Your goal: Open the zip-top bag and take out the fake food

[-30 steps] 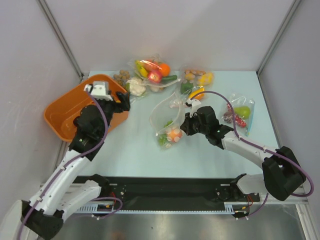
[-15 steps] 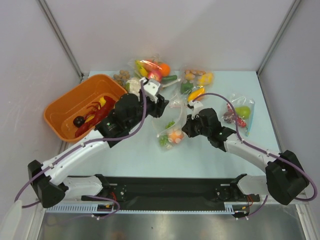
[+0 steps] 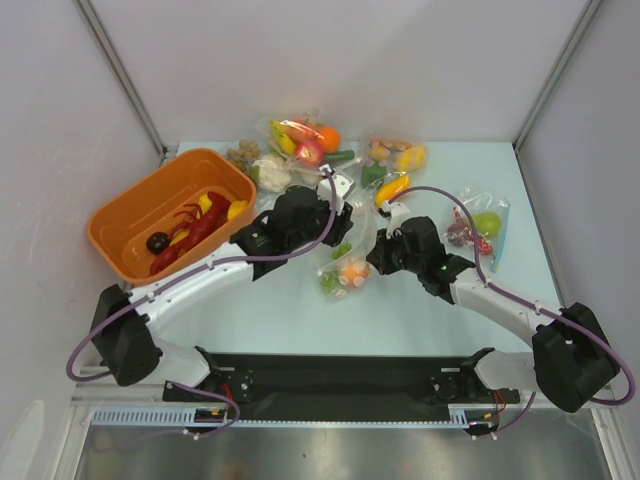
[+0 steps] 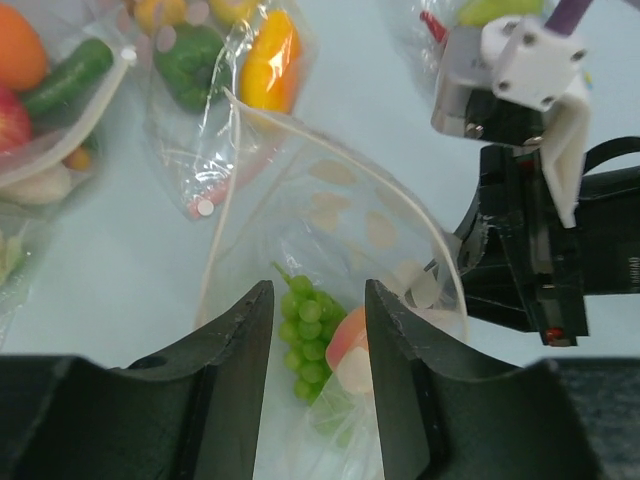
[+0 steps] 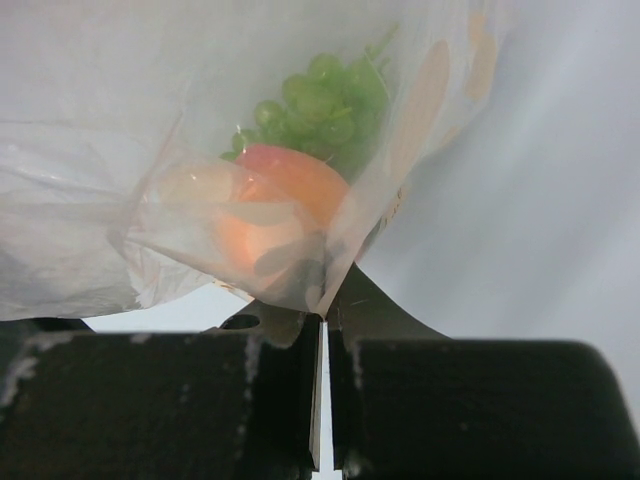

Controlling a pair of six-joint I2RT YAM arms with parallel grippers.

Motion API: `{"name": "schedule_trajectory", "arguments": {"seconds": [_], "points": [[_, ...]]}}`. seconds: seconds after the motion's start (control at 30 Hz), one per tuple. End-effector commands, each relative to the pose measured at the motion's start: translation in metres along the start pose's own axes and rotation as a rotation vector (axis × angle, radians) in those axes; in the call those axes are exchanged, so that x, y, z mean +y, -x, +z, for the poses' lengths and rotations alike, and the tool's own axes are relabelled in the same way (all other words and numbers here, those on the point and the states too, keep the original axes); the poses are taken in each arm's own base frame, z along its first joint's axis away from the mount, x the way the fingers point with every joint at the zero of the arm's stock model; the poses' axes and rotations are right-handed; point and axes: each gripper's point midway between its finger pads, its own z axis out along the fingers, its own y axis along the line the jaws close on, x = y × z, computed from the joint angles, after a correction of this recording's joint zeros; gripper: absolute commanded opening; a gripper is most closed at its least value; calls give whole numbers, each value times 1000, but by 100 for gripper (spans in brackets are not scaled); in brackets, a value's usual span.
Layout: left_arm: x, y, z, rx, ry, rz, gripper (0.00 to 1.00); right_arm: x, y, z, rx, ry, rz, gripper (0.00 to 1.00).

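Evidently the zip-top bag (image 4: 340, 215), near the middle of the table (image 3: 300, 310), is pinned by the right gripper (image 5: 322, 300), its jaws pressed together on a fold of plastic, apparently so that the mouth is held open. Over that mouth the left gripper (image 4: 317, 305) is poised with jaws apart, lined up on the grape bunch (image 4: 303, 335) and peach (image 5: 285, 185) inside. A red lobster (image 3: 197, 228) lies in the orange bin (image 3: 130, 195) at the left edge.
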Motion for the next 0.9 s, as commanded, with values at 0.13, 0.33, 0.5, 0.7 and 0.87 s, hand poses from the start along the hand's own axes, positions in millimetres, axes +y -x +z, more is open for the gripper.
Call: {"name": "schedule_trajectory", "arguments": {"seconds": [0.13,0.33,0.5,0.7,0.87], "points": [[-9,-28,36,105,-33,-3,47,4,9,-3,-42,24,-15,0],[-16,-73,58,219,-65,-15,47,1,10,-4,-55,21,-16,0],[-27,-92,61,275,-117,-44,47,-5,9,-4,-65,11,-7,0],[-40,-113,56,359,-179,-95,48,-10,6,-4,-59,5,4,0],[-44,-129,53,411,-192,-117,50,-12,7,-6,-59,0,10,0]]}}
